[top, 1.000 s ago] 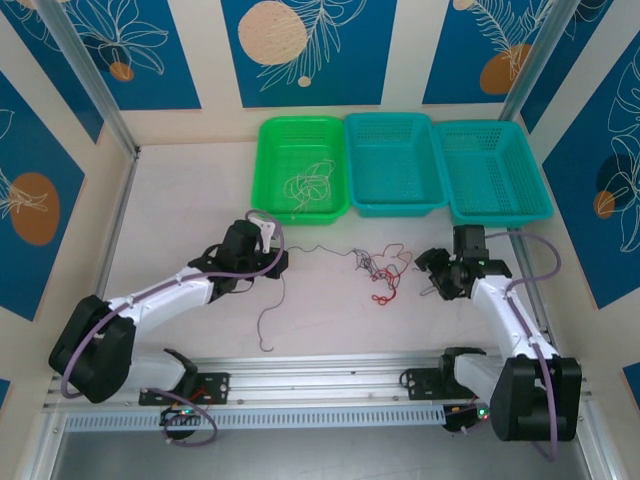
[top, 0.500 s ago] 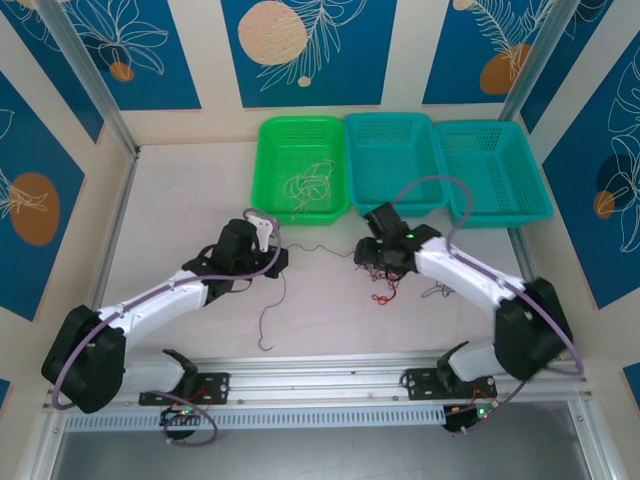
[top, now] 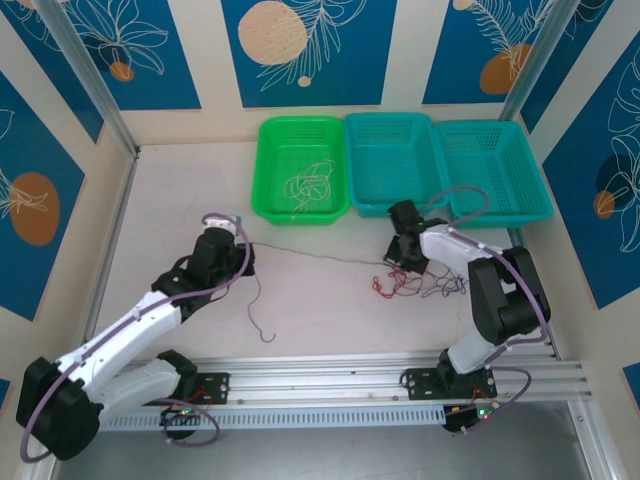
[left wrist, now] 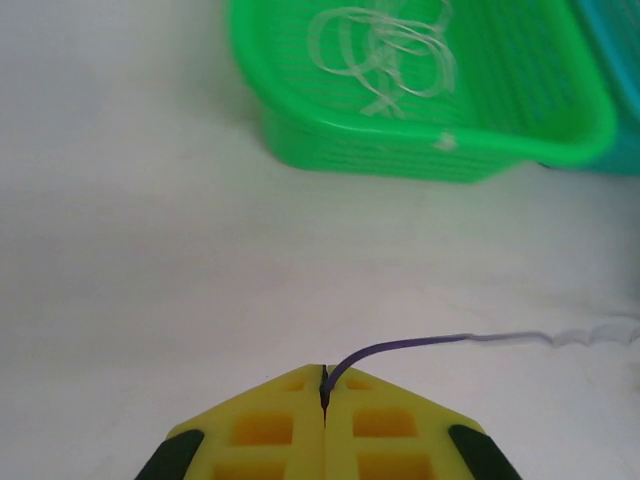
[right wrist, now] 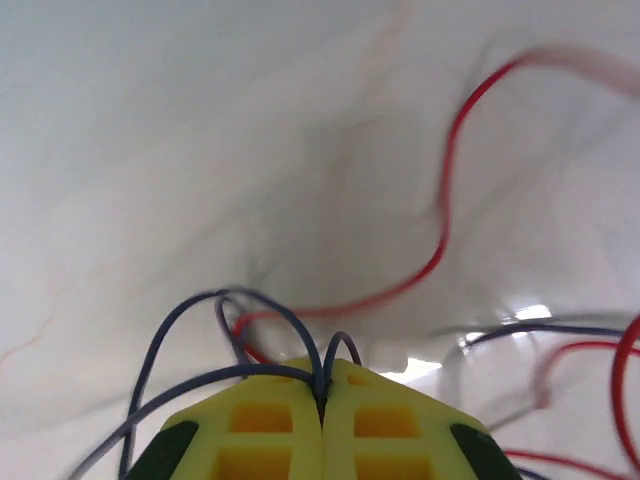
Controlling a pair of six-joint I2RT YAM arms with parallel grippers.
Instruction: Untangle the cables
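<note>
Tension explains this layout: the left gripper is clamped tight on one dark purple wire, which leaves its closed yellow tips and runs off to the right, low over the table. From above, that wire makes a nearly straight line across to the right gripper. That gripper is pinched closed at the left edge of the tangle of red and dark cables, which lies on the table just in front of the middle teal basket. At the right wrist, dark loops arch over the closed tips with a red strand behind; a dark strand seems nipped between them, though I cannot tell which. My reading is that one arm anchors the knot so the other can draw a single wire free. Beige wires lying in the green basket are likely ones already sorted. A slack tail droops from the left gripper toward the near edge
</note>
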